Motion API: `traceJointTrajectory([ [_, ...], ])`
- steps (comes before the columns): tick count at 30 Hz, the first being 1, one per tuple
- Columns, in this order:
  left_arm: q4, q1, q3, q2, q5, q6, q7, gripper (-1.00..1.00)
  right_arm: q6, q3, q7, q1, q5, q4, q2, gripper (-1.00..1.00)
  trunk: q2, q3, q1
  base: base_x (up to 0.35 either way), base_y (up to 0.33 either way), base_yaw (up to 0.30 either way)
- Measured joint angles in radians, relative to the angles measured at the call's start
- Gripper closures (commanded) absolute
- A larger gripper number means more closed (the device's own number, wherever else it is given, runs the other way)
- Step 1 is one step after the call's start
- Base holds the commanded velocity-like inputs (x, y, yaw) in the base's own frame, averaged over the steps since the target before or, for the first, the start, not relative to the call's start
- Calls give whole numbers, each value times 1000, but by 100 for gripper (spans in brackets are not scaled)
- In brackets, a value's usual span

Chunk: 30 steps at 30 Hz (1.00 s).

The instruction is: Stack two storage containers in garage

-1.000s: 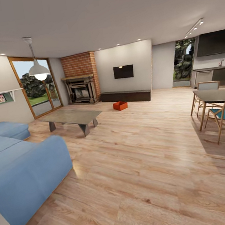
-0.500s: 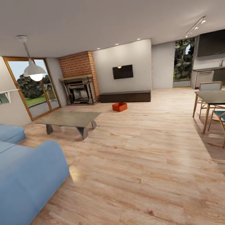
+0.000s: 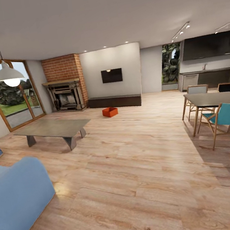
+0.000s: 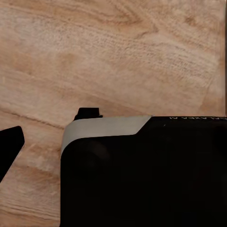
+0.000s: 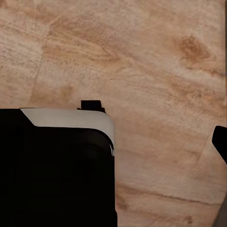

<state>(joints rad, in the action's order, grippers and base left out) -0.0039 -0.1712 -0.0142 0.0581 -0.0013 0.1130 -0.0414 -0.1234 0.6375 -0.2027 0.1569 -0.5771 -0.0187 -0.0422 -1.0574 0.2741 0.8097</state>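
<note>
Sitting upright on wood planks, storage container [image 3: 110, 112] lies long axis crosswise; pincer states unreadable.

An orange-red open-topped storage container [image 3: 110, 112] sat upright on the living room's light wood plank floor [image 3: 144, 162], just in front of the long low dark cabinet [image 3: 115, 101].

Light wood plank floor [image 3: 145, 169]; one storage container [image 3: 109, 112] rests on it.
</note>
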Motion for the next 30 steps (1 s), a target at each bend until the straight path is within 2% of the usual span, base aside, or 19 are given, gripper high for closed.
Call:
traceJointTrajectory([
  [17,0,0,0,0,0,0,0,-100,0,0,0,0,-1,0,-2,-100,0,0,0,317,0,-13],
  [30,0,0,0,0,0,0,0,-100,0,0,0,0,-2,0,-2,-100,0,0,0,317,0,-218],
])
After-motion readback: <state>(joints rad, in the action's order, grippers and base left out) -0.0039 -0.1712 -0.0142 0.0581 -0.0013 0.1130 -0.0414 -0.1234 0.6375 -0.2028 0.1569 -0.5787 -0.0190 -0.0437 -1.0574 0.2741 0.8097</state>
